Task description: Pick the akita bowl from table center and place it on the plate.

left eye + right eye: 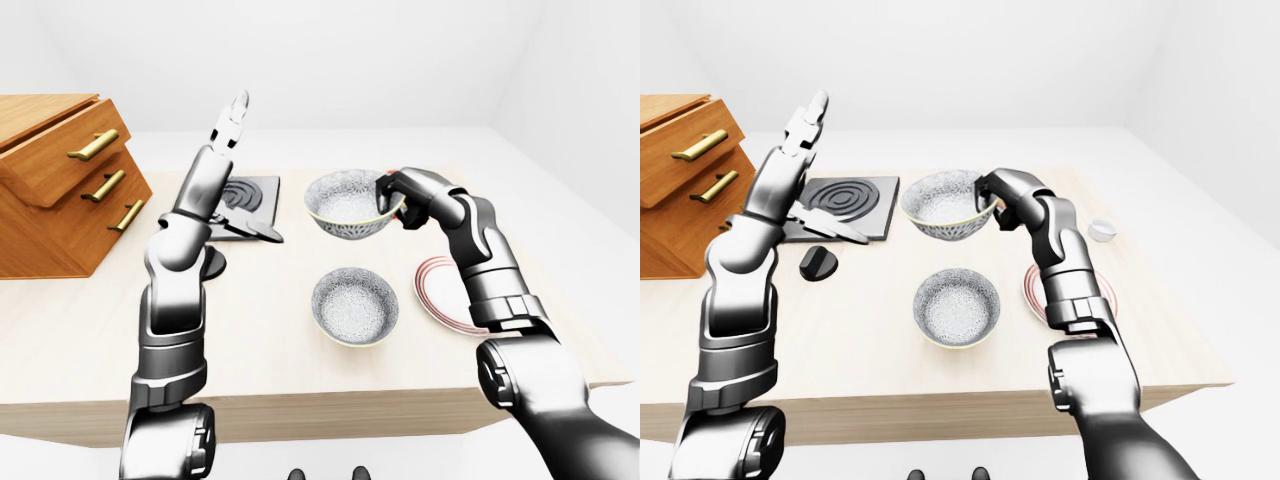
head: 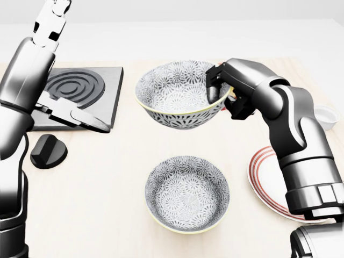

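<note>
Two patterned akita bowls show. One bowl [image 2: 174,99] hangs above the table centre, slightly tilted, with my right hand [image 2: 224,92] shut on its right rim. The other bowl [image 2: 187,194] rests on the table lower in the head view. The red-ringed plate [image 2: 264,180] lies at the right, partly hidden by my right forearm. Well left of both bowls, my left hand [image 1: 232,120] is raised high over the stove with its fingers stretched open and empty.
A black stove plate [image 2: 80,86] lies at the table's upper left, with a black knob [image 2: 48,151] below it. A small white cup [image 2: 327,115] stands beyond the plate. A wooden drawer cabinet [image 1: 60,180] sits at the far left. The table's edge [image 1: 330,405] runs below.
</note>
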Robot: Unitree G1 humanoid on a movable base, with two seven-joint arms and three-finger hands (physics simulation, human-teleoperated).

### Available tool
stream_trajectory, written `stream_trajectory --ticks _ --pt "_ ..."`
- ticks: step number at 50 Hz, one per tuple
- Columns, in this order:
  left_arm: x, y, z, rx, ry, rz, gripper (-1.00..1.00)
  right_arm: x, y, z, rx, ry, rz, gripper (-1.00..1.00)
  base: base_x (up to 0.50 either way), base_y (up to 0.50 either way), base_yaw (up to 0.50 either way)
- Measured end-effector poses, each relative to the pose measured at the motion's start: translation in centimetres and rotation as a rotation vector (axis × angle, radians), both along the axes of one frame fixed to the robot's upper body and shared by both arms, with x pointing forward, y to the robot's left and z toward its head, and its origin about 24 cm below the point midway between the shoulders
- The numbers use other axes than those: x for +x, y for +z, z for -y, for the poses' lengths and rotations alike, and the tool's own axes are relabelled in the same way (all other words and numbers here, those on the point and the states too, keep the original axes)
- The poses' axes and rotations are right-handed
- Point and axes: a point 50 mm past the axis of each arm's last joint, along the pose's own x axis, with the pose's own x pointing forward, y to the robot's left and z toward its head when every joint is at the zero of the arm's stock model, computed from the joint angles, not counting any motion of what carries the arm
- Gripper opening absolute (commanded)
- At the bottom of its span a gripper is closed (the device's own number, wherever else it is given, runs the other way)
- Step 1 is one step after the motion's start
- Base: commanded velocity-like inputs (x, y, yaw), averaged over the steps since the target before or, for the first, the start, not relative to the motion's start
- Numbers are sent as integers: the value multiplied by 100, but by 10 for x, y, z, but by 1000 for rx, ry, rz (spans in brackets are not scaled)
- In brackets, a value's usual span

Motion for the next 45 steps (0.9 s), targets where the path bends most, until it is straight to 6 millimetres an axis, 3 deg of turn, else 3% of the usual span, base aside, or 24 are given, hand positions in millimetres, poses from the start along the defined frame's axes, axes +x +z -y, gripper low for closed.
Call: stream_trajectory --ticks 12,45 --pt "-10 -9 -21 -172 26 31 100 -23 0 29 48 -53 60 -100 0 0 0" --pt "-27 -15 -25 -254 22 64 100 -89 -32 99 56 -229 49 -100 0 0 0"
